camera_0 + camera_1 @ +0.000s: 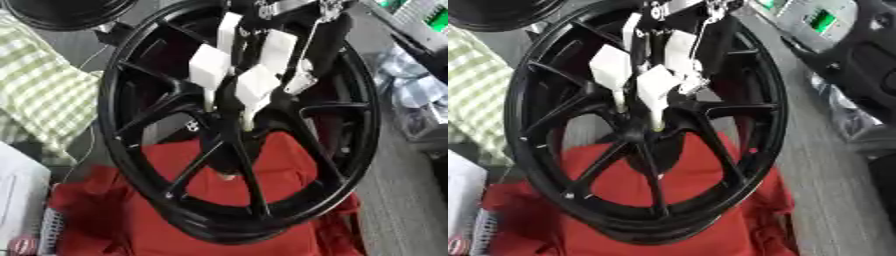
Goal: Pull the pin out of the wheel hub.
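A large black spoked wheel (131,150) stands tilted on a red cloth (262,165). Its hub (229,142) sits at the centre, where the spokes meet. My right hand (256,82), black with white plates, comes down from the top edge and reaches the hub from above. Its pale lower end (658,122) is to the right of the hub's middle. I cannot make out the pin itself. A small pale spot (226,176) shows just under the hub. The left hand is in neither view.
A green checked cloth (44,85) lies at the left and part of another black wheel (70,12) shows at the top left. A white box (17,195) is at the lower left. Dark equipment with green lights (824,20) stands at the upper right above grey floor (833,190).
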Available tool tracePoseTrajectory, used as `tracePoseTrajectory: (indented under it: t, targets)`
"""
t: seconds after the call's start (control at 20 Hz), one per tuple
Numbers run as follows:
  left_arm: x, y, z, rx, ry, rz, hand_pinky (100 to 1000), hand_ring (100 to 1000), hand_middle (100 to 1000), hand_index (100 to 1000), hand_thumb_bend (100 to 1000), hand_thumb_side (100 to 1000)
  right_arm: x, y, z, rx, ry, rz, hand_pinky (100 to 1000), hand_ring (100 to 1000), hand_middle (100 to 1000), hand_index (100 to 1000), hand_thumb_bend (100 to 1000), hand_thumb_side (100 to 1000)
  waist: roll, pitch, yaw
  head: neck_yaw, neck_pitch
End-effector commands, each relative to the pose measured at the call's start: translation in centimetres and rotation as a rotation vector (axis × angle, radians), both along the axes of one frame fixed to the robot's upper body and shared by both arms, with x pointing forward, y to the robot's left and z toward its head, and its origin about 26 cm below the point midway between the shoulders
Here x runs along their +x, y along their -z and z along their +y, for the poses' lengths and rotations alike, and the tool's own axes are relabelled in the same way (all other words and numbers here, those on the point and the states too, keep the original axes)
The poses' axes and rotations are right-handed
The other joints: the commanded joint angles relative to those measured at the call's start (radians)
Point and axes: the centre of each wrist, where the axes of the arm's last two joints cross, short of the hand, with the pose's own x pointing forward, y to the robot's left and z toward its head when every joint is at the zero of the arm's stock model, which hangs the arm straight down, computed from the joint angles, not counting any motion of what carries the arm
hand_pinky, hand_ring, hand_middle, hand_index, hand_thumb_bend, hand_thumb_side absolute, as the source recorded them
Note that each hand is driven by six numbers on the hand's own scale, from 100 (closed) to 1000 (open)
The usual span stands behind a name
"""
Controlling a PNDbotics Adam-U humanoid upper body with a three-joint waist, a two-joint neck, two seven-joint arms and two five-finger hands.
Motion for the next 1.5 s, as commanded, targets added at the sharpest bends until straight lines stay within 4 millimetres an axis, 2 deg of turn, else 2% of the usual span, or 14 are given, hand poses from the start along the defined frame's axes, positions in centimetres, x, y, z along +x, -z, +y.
tracePoseTrajectory:
  t: [0.05, 0.4, 0.5, 0.8, 1.0, 1.5]
  targets:
    - [-0.2, -1.3, -0.1, 0.017, 0.008, -0.034, 801, 737, 753, 808, 817, 608, 0.0, -0.6, -0.2, -0.013, 0.0, -0.032, 804, 728, 738, 779, 494, 203, 0.004, -0.014, 0.002, -0.003, 0.006]
    - [-0.2, -1.1, -0.1, 0.019, 0.01, -0.029, 801, 737, 753, 808, 812, 608, -0.8, -0.6, -0.9, 0.001, 0.005, -0.105, 809, 739, 745, 782, 528, 199, 0.001, -0.014, 0.003, 0.032, 0.006]
    - [-0.2, -1.1, -0.1, 0.018, 0.011, -0.027, 801, 737, 753, 808, 810, 609, -1.0, -0.5, -0.8, -0.004, 0.001, -0.111, 810, 739, 745, 782, 529, 200, 0.0, -0.015, 0.004, 0.024, 0.003]
    - [-0.2, -1.1, -0.2, 0.018, 0.014, -0.023, 802, 737, 753, 808, 807, 610, -1.2, -0.4, -0.6, -0.014, -0.007, -0.106, 810, 740, 745, 783, 531, 197, -0.004, -0.016, 0.004, -0.006, -0.04]
    - [-0.2, -1.1, -0.2, 0.018, 0.013, -0.023, 802, 737, 754, 808, 804, 610, -1.0, -0.3, -0.7, -0.023, -0.007, -0.1, 810, 741, 747, 784, 533, 194, -0.004, -0.016, 0.004, -0.018, -0.056]
    - [-0.1, -1.0, -0.2, 0.018, 0.016, -0.022, 803, 738, 754, 808, 799, 612, -1.0, -0.4, -0.9, -0.027, -0.013, -0.105, 812, 742, 748, 785, 539, 188, -0.004, -0.016, 0.002, -0.034, -0.065]
